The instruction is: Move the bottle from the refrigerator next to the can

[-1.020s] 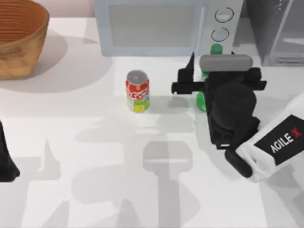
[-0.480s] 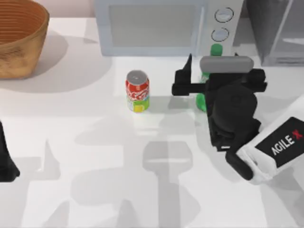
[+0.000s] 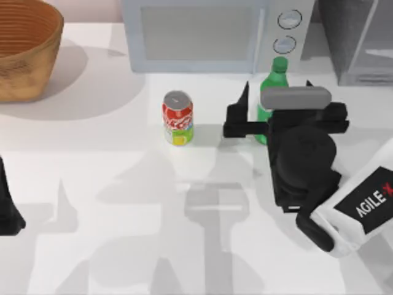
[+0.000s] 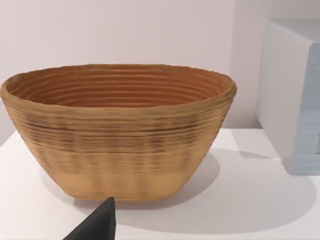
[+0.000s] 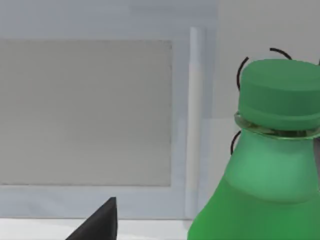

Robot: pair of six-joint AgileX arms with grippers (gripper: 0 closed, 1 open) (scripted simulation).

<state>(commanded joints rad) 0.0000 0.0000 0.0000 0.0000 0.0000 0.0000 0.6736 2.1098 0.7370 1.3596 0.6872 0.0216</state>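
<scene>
Now bottle [image 3: 271,92] upright before microwave [image 3: 196,34], right of can [image 3: 178,117], apart. Right gripper [image 3: 270,117] around it, fingers spread, seemingly not gripping. Left arm [image 3: 7,206] parked at left edge.

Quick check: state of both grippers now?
Left gripper: cannot be told.
Right gripper: open, beside the green plastic soda bottle, not holding it.

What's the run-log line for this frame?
right pincer: open, beside bottle | bottle: upright on table, right of can, before microwave | left arm: parked at table's left edge
</scene>
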